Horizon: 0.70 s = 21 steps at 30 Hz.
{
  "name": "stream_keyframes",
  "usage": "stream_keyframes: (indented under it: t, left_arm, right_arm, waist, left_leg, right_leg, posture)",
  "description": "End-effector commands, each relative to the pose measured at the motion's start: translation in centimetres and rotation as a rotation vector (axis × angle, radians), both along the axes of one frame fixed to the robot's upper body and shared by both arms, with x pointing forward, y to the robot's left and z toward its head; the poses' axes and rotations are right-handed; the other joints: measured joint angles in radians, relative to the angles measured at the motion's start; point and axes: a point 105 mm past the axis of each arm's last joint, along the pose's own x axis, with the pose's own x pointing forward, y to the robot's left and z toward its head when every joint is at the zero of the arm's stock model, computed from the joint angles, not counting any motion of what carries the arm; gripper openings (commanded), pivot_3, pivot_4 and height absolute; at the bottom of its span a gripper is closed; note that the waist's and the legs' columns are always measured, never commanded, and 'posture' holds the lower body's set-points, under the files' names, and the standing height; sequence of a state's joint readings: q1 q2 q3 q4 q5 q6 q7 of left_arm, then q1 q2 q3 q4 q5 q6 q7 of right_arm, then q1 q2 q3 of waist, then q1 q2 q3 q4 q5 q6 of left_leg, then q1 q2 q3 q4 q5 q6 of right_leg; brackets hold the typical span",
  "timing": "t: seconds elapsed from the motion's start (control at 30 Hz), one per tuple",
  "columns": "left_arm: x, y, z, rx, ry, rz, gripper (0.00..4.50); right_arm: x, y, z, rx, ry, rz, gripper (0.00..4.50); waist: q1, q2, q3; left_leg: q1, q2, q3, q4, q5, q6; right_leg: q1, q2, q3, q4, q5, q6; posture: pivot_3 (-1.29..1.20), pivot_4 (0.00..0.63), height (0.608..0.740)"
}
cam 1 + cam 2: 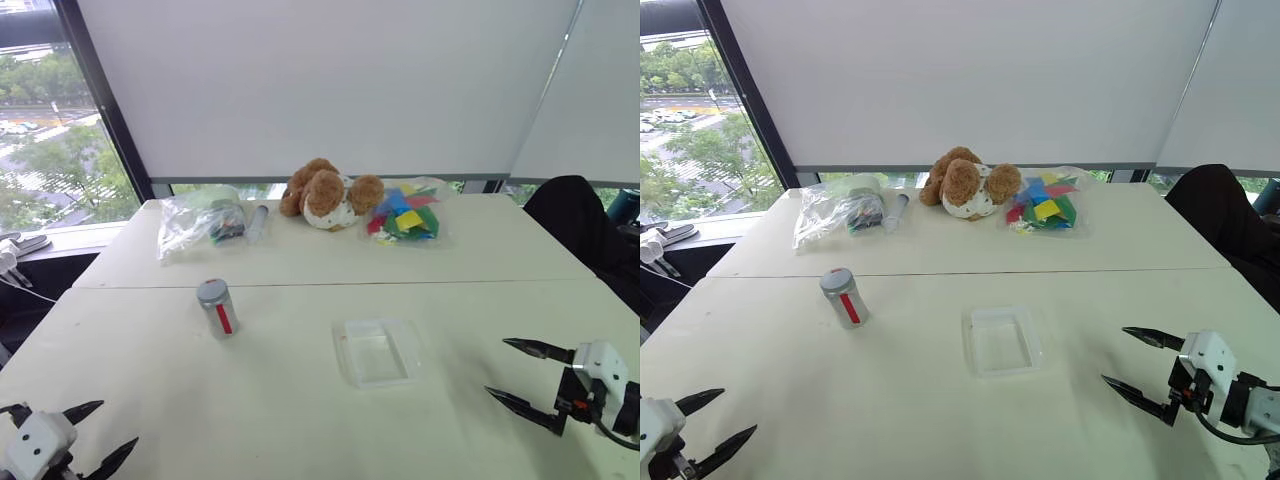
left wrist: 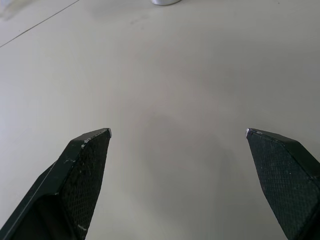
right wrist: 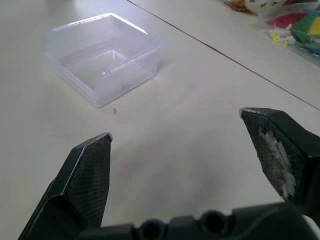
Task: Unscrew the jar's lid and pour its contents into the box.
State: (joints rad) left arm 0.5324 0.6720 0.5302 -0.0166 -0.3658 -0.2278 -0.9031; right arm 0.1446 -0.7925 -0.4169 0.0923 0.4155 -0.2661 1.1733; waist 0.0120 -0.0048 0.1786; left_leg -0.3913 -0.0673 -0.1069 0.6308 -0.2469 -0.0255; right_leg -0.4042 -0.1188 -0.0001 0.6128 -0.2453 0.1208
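Left eye view: the jar [image 1: 218, 308] is being left upright, lid [image 1: 212, 291] on, beside the box [image 1: 375, 352], both reachable. The left gripper [image 1: 88, 435] and right gripper [image 1: 527, 376] are being held spread wide and empty, seemingly ready for an approach.

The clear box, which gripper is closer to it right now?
Right. The right gripper hangs open just off the box's right side; the left gripper sits open at the table's near left corner, short of the jar.

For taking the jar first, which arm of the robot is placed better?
Probably the left. The jar stands upright, lid on, on the robot's left; the left gripper is open and nearer. The right gripper, also open, sits to the right of the box.
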Motion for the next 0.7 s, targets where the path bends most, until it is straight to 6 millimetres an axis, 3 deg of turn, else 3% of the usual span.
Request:
stream_keyframes:
  t: [0.03,0.27,0.37,0.53,0.7]
  left_arm:
    - [0.2,0.0,1.5,0.018,-0.065,-0.005,4.46]
    - [-0.3,-0.9,3.6,-0.197,-0.154,0.08,4.46]
    - [-1.0,-1.2,3.8,-0.272,-0.208,0.215,4.46]
    - [-2.1,-3.4,2.4,-0.372,-0.267,0.472,4.46]
    - [-0.2,-7.1,2.7,-0.453,-0.373,0.588,4.46]
  right_arm:
    - [0.3,0.2,0.8,0.032,-0.022,0.015,4.5]
    - [0.8,4.2,4.1,0.204,-0.15,0.209,4.5]
    - [1.0,6.1,5.8,0.297,-0.222,0.291,4.5]
    - [1.6,8.3,7.3,0.402,-0.264,0.369,4.5]
    - [2.0,8.8,6.8,0.406,-0.27,0.39,4.5]
  waist:
    - [0.0,0.0,0.0]
    - [-0.006,0.0,0.0]
    - [-0.008,0.0,0.0]
    - [0.003,-0.003,0.001]
    - [0.03,-0.004,0.001]
  left_leg:
    - [0.0,0.0,0.0,0.0,0.0,0.0]
    - [0.0,0.002,0.0,0.0,0.0,0.0]
    - [0.0,0.002,0.0,0.0,0.0,0.0]
    - [0.0,0.002,0.001,0.002,0.0,0.0]
    - [0.0,0.001,0.001,0.004,0.0,0.0]
  right_leg:
    - [0.0,0.0,0.0,0.0,0.0,0.0]
    - [0.0,0.0,0.0,0.0,0.0,0.0]
    - [0.0,0.0,0.0,0.0,0.0,0.0]
    - [0.001,0.0,0.0,0.0,0.0,0.0]
    - [0.003,0.001,-0.002,0.0,0.0,0.0]
  posture:
    - [0.0,0.15,0.74]
    - [0.0,0.15,0.74]
    - [0.0,0.15,0.74]
    - [0.0,0.15,0.74]
    - [0.0,0.15,0.74]
